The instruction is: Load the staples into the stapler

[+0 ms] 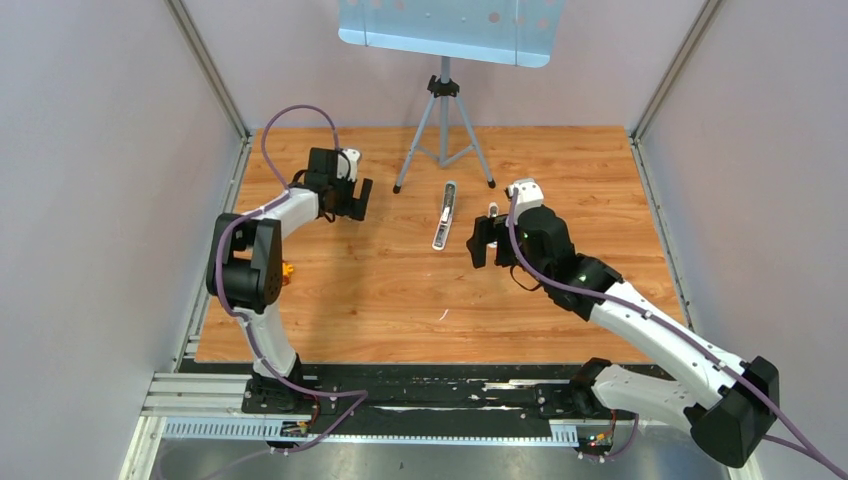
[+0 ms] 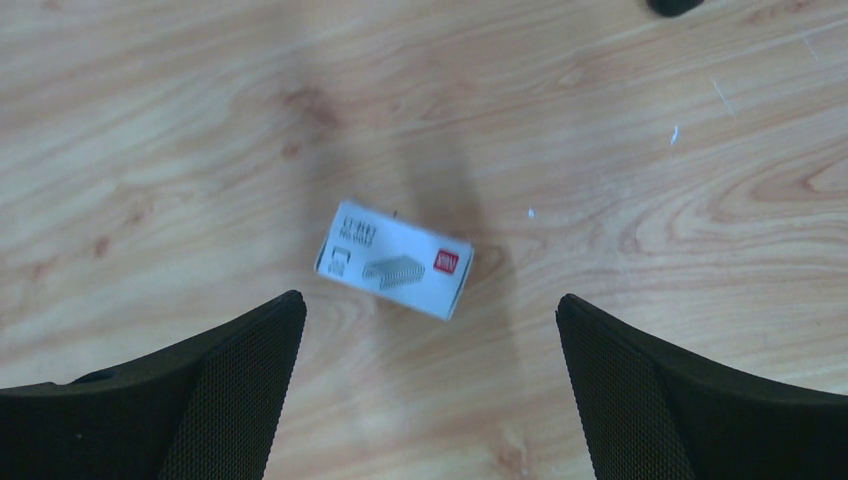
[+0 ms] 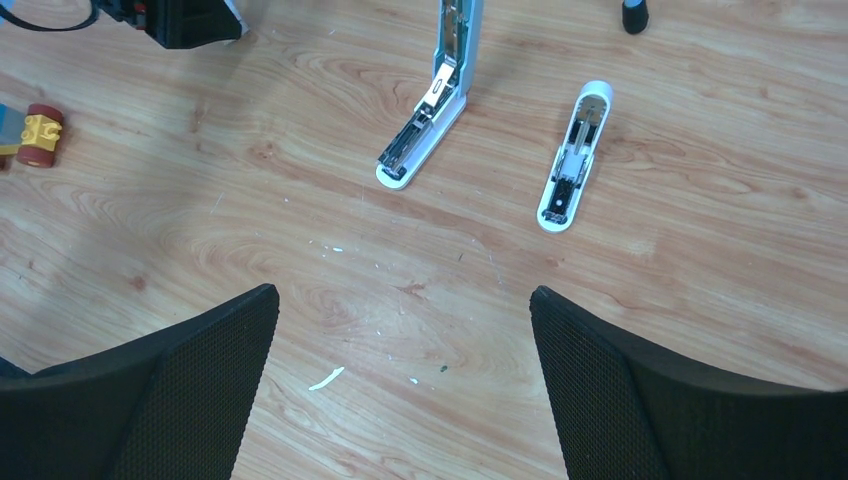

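Stapler (image 3: 432, 110) parts lie on the wooden table (image 1: 380, 290), near its middle: one long piece is folded open flat, its metal channel facing up, and in the right wrist view a second, shorter white piece (image 3: 572, 160) lies just beside it, apart from it. Whether the second piece belongs to the same stapler cannot be told. No loose grey block of staples can be made out.

The right gripper (image 1: 484, 240) hovers near these pieces, its jaws spread wide and holding nothing. Farther left, the left gripper (image 1: 352, 198) hangs above a small white carton (image 2: 394, 260) with a reddish mark, lying flat on the wood; its jaws are also spread wide and empty. A tripod (image 1: 443, 130) stands at the far side of the table.
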Controlling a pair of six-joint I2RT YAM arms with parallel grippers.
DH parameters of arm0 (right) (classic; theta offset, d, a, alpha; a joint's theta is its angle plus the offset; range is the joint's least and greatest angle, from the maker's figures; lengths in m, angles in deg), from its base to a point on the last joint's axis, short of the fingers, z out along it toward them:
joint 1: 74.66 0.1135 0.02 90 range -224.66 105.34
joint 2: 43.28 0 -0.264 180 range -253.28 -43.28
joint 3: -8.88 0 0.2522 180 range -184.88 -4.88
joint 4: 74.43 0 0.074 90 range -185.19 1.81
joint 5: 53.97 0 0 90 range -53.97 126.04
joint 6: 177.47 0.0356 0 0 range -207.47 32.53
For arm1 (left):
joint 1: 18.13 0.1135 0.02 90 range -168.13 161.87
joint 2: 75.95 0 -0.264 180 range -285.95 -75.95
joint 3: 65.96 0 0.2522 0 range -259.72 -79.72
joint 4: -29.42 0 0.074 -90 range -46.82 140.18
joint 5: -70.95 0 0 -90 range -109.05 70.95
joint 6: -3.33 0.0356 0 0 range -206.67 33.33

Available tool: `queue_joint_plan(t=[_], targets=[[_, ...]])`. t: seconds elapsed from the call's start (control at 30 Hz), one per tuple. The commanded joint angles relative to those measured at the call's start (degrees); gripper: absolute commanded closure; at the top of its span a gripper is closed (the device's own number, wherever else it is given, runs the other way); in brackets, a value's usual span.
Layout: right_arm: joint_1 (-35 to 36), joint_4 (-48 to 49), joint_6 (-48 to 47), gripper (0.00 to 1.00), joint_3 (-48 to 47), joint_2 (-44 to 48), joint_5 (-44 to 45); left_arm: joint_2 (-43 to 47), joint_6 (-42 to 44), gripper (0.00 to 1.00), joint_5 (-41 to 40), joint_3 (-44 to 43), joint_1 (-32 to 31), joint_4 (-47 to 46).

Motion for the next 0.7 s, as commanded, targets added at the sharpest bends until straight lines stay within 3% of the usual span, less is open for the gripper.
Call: queue_joint_plan(t=[0.0, 0.33, 0.67], targets=[[0.40, -0.21, -1.89, 0.00, 0.36, 2.89, 2.42, -3.95, 5.28, 0.02, 2.85, -4.84, 0.87, 0.75], [0.30, -0.30, -4.95, 0.00, 0.98, 4.74, 6.84, -10.63, 7.79, 0.02, 3.76, -12.11, 2.57, 5.04], [0.32, -0.31, -5.62, 0.00, 1.10, 4.77, 8.54, -14.73, 8.79, 0.01, 10.55, -18.24, 4.68, 12.82]])
